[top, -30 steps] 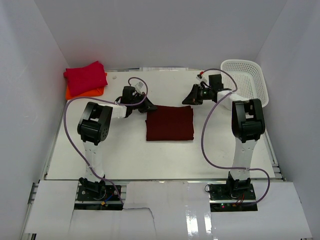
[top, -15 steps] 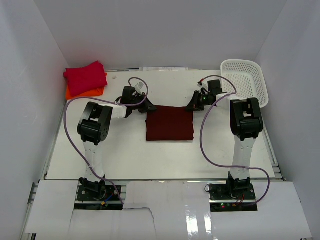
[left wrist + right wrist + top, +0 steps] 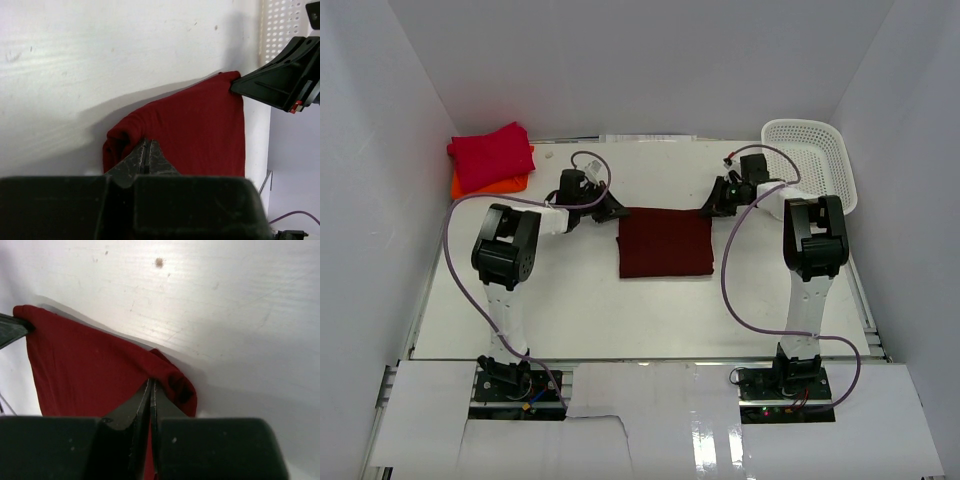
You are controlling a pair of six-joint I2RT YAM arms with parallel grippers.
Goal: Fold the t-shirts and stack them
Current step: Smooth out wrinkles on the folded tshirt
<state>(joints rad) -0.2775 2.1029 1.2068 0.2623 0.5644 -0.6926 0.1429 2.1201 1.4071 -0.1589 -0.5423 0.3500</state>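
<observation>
The dark maroon t-shirt (image 3: 665, 243) lies folded into a rectangle in the middle of the table. My left gripper (image 3: 618, 212) is shut on its far left corner, where the cloth bunches around the tips (image 3: 146, 142). At the far right corner my right gripper (image 3: 706, 211) is shut on the cloth in the same way (image 3: 151, 383). The maroon t-shirt (image 3: 200, 130) stretches taut between the two grips, as the right wrist view of the shirt (image 3: 85, 370) also shows. The crimson t-shirt (image 3: 492, 155) lies folded on the orange t-shirt (image 3: 470, 187) at the back left corner.
A white mesh basket (image 3: 823, 163) stands at the back right, just behind the right arm. White walls enclose the table on the left, the back and the right. Purple cables loop off both arms.
My right gripper came down with the far right corner of the maroon t-shirt. The shirt has shifted slightly to the right, and the left gripper moved slightly to the left.
</observation>
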